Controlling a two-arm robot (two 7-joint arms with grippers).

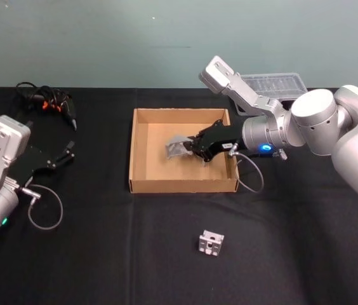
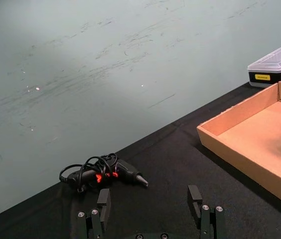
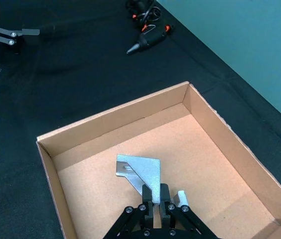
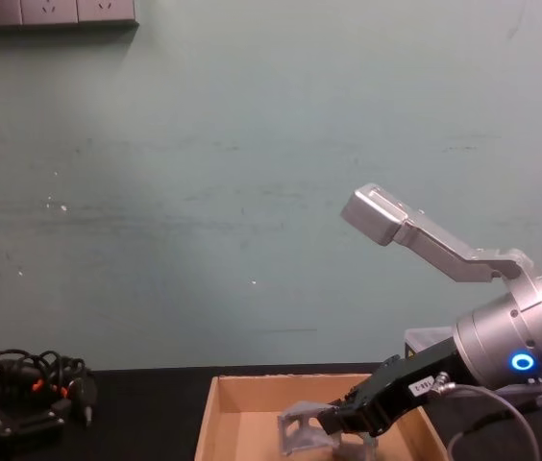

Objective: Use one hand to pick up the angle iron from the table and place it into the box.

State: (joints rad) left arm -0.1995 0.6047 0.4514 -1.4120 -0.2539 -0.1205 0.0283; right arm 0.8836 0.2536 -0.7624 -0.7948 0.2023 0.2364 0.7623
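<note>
Head view: we see the right gripper [image 1: 195,147], a black two-fingered robot hand on a silver arm, reaching over the right wall of the wide, shallow tan cardboard box [image 1: 182,185] on the flat matte black table [image 1: 103,254]. Its jaws are clenched on a silver metal angle iron [image 1: 178,149], held inside the box near the middle; we cannot tell whether the piece touches the floor. We judge the pick-up and carry done, with release and withdrawal left. A second small silver angle bracket [image 1: 211,243] lies on the table in front of the box, well apart. Another silver bracket lies in the box right beside the held piece, but there is room to let go, though the right wall sits close under the gripper's body. A black plastic case with a clear lid [image 1: 274,82] stands just behind the box's far right corner. The left gripper [image 1: 65,154] is parked far left, jaws spread, grasping nothing.
</note>
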